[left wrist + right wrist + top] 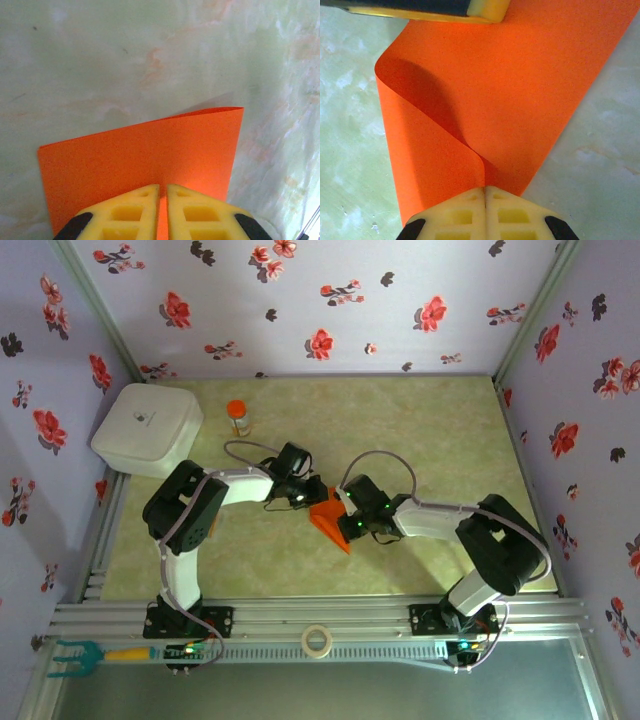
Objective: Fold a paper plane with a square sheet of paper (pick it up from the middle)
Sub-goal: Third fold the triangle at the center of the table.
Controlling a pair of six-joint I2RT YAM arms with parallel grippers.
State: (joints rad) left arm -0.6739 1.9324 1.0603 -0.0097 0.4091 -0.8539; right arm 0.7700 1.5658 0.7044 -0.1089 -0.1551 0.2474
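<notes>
The square sheet of paper (328, 518) is bright orange and lies doubled over between my two grippers, on the middle of the table. My left gripper (306, 492) is over its upper left part; in the left wrist view the yellow fingertips (150, 200) of the gripper (162, 188) are nearly shut over the paper (140, 155), which spreads out flat past them. My right gripper (349, 517) holds the sheet from the right. In the right wrist view it (484, 189) is shut where two layers of the paper (520, 90) curl together. The left gripper's finger (487, 9) shows at the top of that view.
A white lidded box (148, 428) stands at the back left, with a small orange-capped bottle (238, 417) beside it. A roll of tape (317, 641) and a teal fork-like tool (85, 653) lie on the front rail. Flowered walls close in three sides.
</notes>
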